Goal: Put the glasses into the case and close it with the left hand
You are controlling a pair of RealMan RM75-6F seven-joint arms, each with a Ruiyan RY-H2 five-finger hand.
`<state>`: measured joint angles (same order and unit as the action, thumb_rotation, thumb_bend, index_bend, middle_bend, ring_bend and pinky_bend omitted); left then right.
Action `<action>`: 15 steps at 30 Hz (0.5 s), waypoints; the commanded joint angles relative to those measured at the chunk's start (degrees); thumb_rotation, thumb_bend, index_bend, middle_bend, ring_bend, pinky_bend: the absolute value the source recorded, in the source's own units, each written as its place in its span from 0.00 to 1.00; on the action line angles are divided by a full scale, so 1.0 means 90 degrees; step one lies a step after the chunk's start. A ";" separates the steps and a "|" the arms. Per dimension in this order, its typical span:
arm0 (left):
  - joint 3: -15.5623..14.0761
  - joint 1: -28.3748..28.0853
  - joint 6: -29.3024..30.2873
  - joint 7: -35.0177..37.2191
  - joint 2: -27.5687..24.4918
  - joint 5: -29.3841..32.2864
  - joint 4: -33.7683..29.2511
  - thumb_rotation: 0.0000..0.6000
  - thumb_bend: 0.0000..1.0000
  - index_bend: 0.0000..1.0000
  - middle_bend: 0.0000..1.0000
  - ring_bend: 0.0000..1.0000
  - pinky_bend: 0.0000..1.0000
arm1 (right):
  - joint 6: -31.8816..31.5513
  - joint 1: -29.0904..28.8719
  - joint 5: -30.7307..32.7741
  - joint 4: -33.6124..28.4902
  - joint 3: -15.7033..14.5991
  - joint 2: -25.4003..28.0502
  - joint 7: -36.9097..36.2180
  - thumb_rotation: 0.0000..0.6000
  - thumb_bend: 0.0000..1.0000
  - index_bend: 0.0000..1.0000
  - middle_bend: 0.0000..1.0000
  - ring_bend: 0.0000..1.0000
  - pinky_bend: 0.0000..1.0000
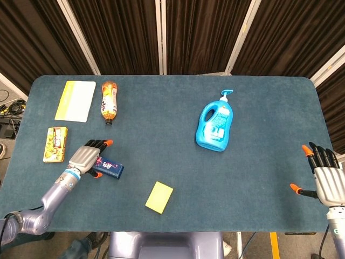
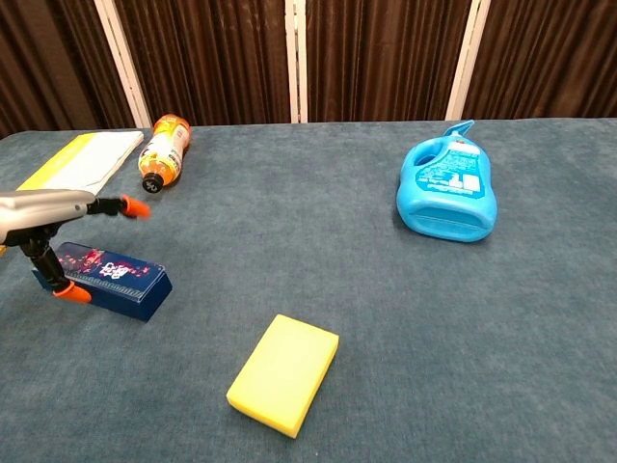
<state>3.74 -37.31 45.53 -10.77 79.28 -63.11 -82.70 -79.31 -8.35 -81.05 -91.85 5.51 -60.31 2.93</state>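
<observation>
Dark blue case (image 2: 114, 281) with red and white print, on teal table (image 1: 172, 162). Yellow sponge (image 2: 283, 372), bright blue jug (image 2: 446, 191), orange bottle (image 1: 109, 100). Orange fingertips (image 2: 132, 206) on silver left hand (image 1: 86, 157).

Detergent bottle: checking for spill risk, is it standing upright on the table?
No, the blue detergent bottle lies flat on the table, pump pointing toward the curtains.

The blue-carpeted table (image 1: 161, 102) bears a case (image 1: 109, 169), sponge (image 1: 159, 197), detergent jug (image 1: 216, 125), bottle (image 1: 109, 101), booklet (image 1: 75, 100) and snack box (image 1: 55, 144).

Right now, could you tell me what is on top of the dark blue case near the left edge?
The left hand hovers over the case, fingers spread, its thumb tip beside the near edge. The case looks closed; its contents are hidden.
</observation>
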 commanded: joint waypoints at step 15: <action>-0.0001 0.1957 0.3864 -0.0586 -0.1240 -0.0811 -0.2193 1.00 0.00 0.00 0.00 0.00 0.00 | -0.0229 0.0068 -0.0243 -0.0145 -0.0023 0.0137 -0.0117 1.00 0.00 0.00 0.00 0.00 0.00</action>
<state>4.79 -24.78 74.45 -11.86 70.53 -69.77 -96.96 -81.33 -7.75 -83.17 -93.14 5.33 -59.11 1.91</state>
